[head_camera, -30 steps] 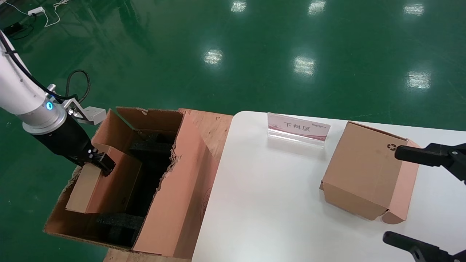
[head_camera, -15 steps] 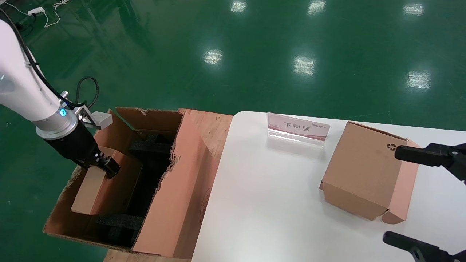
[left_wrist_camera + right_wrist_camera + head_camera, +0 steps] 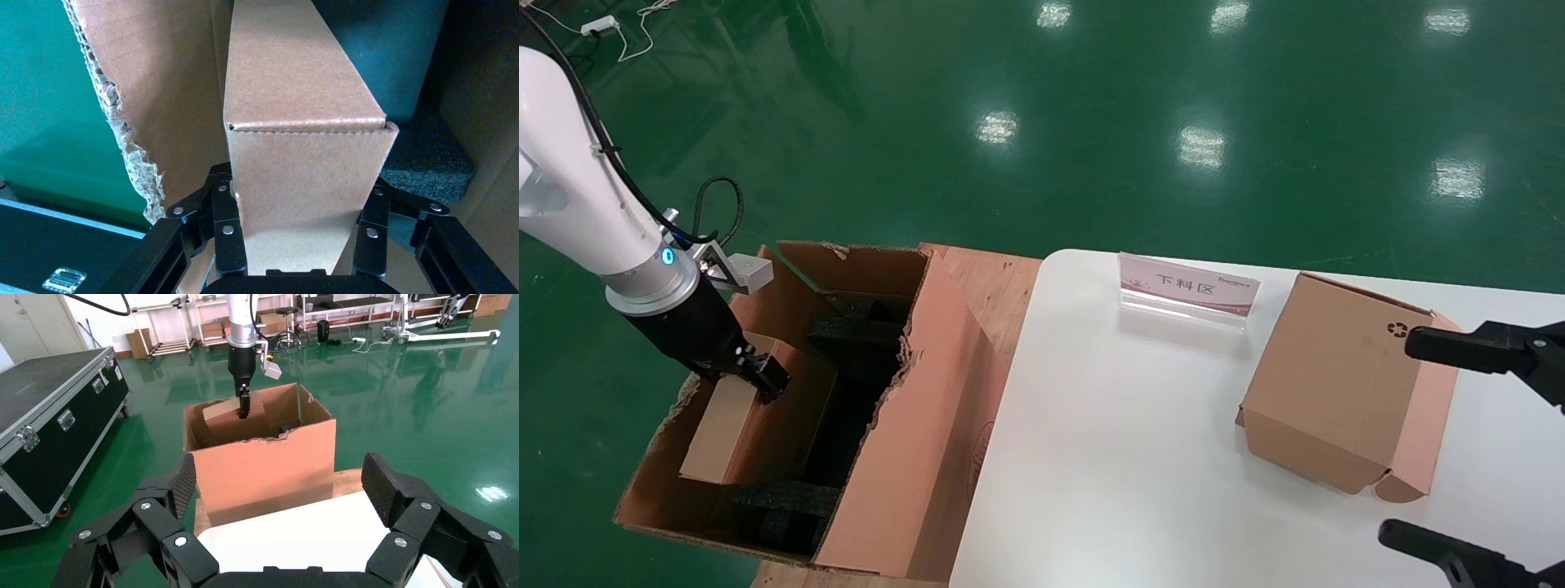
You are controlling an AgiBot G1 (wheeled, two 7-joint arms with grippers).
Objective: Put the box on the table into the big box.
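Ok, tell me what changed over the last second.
The left gripper, shut on the box, carried it lower and farther into the big box, along the torn left wall. No release. The right gripper, open over the table, and the cube-like box stayed put.

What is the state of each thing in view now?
Slim box: gripped, tilted, partly lowered inside the big box.
Big box: open, flaps torn.
Cube box: closed, on the table.
Left gripper: shut on slim box.
Right gripper: open, empty.
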